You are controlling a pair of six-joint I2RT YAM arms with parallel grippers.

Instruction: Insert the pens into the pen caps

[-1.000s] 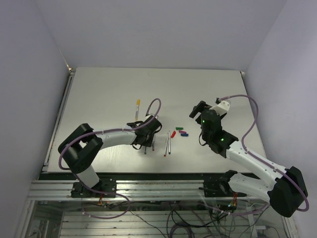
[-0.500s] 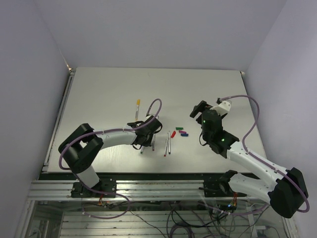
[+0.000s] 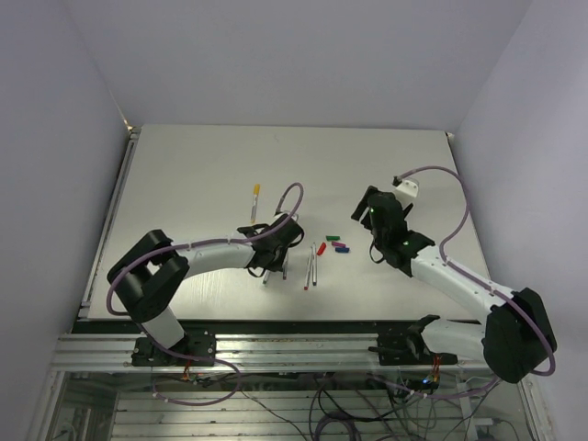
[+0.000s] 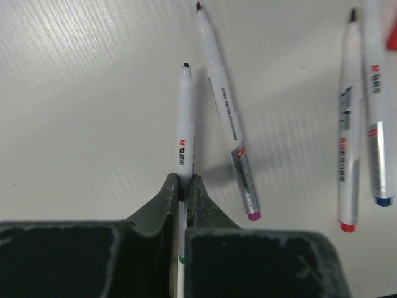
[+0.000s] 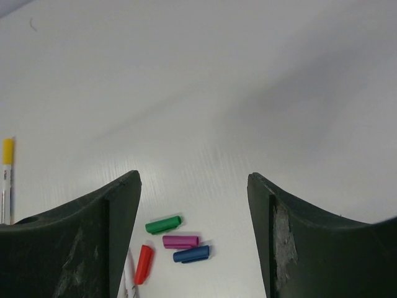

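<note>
- Being pinched towards its tail by the left gripper, the green pen could be swivelled askew.
- Green cap could be knocked aside by the spread, empty right gripper.

The table is a plain off-white, finely grained up close. The pens are silvery white with small red and black print: the green-ended pen sits mid-frame, the purple-ended pen beside it, the red-ended pen and blue-ended pen at the right edge. A yellow-topped pen shows far left. The caps are green, purple, blue and red. The left gripper and right gripper are dull black, the latter scuffed grey.
</note>
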